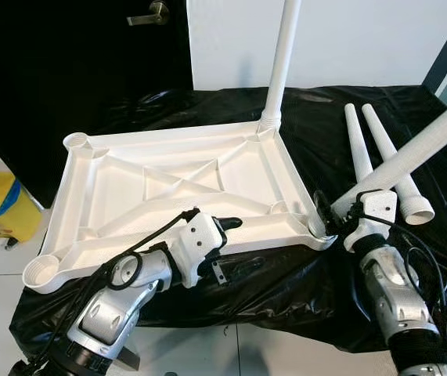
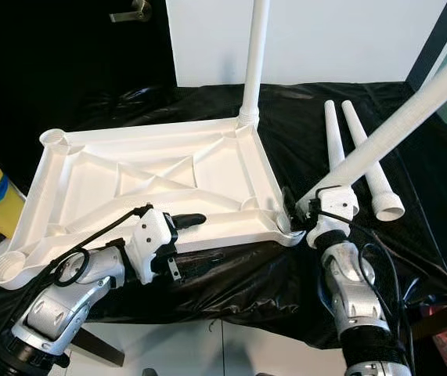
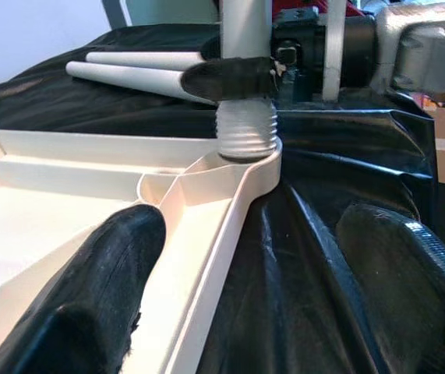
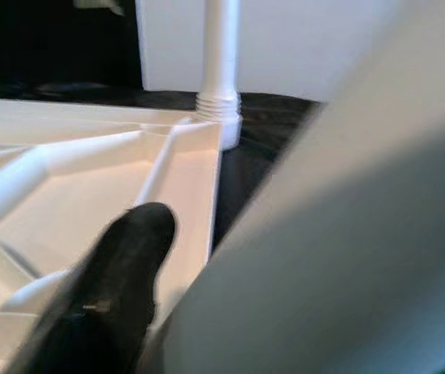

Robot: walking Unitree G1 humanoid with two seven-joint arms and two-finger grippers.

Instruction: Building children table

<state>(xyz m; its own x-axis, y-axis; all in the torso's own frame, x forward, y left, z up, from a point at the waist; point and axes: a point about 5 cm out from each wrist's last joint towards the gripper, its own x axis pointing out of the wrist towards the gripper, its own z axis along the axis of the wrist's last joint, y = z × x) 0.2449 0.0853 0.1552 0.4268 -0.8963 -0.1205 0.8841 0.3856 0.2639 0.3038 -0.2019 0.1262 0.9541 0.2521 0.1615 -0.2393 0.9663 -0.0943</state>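
Where the head camera looks down, a white plastic tabletop [image 1: 184, 188] lies upside down, ribs up, on a surface draped in black sheeting [image 1: 286, 274]. One white leg [image 1: 280, 63] stands upright in the far right corner socket. Two loose legs [image 1: 380, 157] lie side by side on the sheeting to the right of the tabletop. The left arm reaches in from the near left, elbow bent, and the left pincer [image 1: 227, 225] rests at the tabletop's near rim with a black finger lying over the edge. The right arm rises from the near right, and the right pincer [image 1: 334, 213] is closed around a fourth leg [image 1: 419, 149], which slants up and away to the right while its lower end meets the near right corner socket [image 1: 317, 227].

From the right eye the same layout shows: the left pincer [image 2: 184, 221] on the near rim, the right pincer [image 2: 311, 207] clamped on the slanted leg near its base.

Along the left wrist, the two black fingers [image 3: 97, 296] stand spread apart, one inside the tabletop's rim and one outside over the sheeting. Beyond them the threaded end of the held leg [image 3: 245, 132] sits at the corner socket.

Along the right wrist, one black finger [image 4: 121, 273] lies blurred against the pale, close leg [image 4: 347, 257], with the upright leg [image 4: 220, 54] at the far corner.
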